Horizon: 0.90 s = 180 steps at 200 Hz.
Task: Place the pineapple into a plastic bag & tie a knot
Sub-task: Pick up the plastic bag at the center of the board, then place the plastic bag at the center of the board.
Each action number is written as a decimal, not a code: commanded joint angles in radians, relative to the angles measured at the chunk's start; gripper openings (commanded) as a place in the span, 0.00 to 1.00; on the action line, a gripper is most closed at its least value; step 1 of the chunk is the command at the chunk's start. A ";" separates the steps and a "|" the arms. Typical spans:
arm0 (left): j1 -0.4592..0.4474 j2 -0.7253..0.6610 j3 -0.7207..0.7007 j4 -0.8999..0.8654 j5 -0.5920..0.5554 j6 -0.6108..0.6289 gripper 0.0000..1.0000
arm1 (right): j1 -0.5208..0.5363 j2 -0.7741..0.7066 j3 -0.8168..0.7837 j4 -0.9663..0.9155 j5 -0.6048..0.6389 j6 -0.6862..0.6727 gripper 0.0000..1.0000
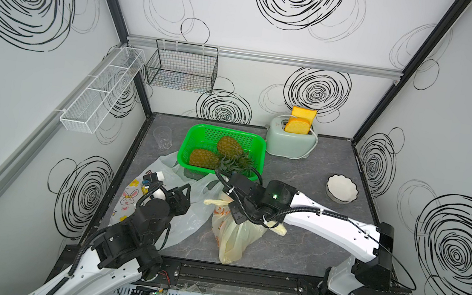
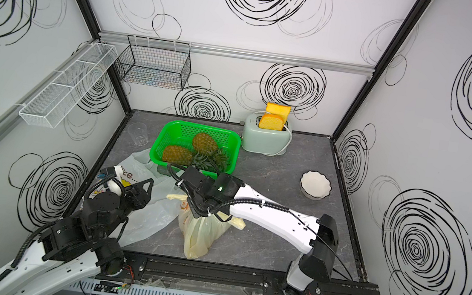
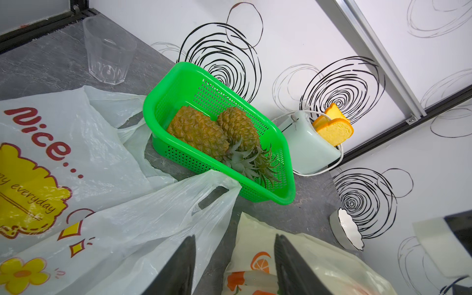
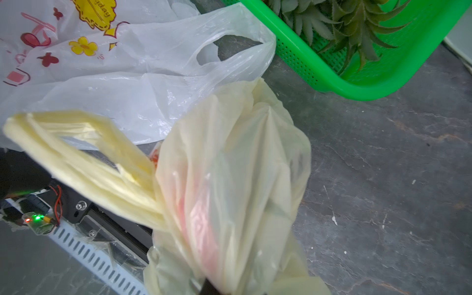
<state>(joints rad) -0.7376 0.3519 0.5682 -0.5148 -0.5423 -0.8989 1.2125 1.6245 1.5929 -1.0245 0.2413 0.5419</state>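
Note:
Two pineapples (image 1: 203, 158) (image 1: 230, 147) lie in the green basket (image 1: 227, 130), also seen in the left wrist view (image 3: 199, 132). A yellowish plastic bag (image 1: 231, 238) with orange prints stands at the front middle of the table. Its top is gathered, and my right gripper (image 4: 212, 290) is shut on that bunched neck. One handle loop (image 4: 76, 153) sticks out sideways. What is inside the bag cannot be made out. My left gripper (image 3: 235, 236) hangs open with nothing between its fingers, above the gap between this bag and a flat white printed bag (image 3: 102, 178).
A clear cup (image 1: 162, 141) stands at the back left. A toaster with bread (image 1: 290, 141) is to the right of the basket and a white bowl (image 1: 342, 189) at the right. A black wire basket (image 1: 181, 67) and a white mesh shelf (image 1: 102, 88) hang on the walls.

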 commanded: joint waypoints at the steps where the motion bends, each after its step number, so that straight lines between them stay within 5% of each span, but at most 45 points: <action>1: -0.002 -0.004 0.011 0.031 -0.052 0.004 0.54 | -0.020 -0.118 -0.019 -0.024 0.053 0.053 0.00; 38: -0.001 0.000 -0.016 0.078 -0.072 0.003 0.53 | -0.216 -0.326 -0.094 -0.043 0.060 0.062 0.00; 76: 0.000 0.033 -0.025 0.119 -0.062 0.017 0.53 | -0.604 -0.437 -0.130 -0.005 -0.063 -0.103 0.00; 129: 0.003 0.085 -0.036 0.169 -0.028 0.044 0.53 | -1.014 -0.344 -0.143 0.213 -0.239 -0.265 0.00; 180: 0.018 0.128 -0.025 0.182 -0.002 0.070 0.53 | -1.120 -0.154 -0.057 0.368 -0.316 -0.286 0.00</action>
<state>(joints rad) -0.7319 0.4625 0.5388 -0.3843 -0.5503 -0.8520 0.1040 1.4353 1.4448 -0.8505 0.0071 0.2909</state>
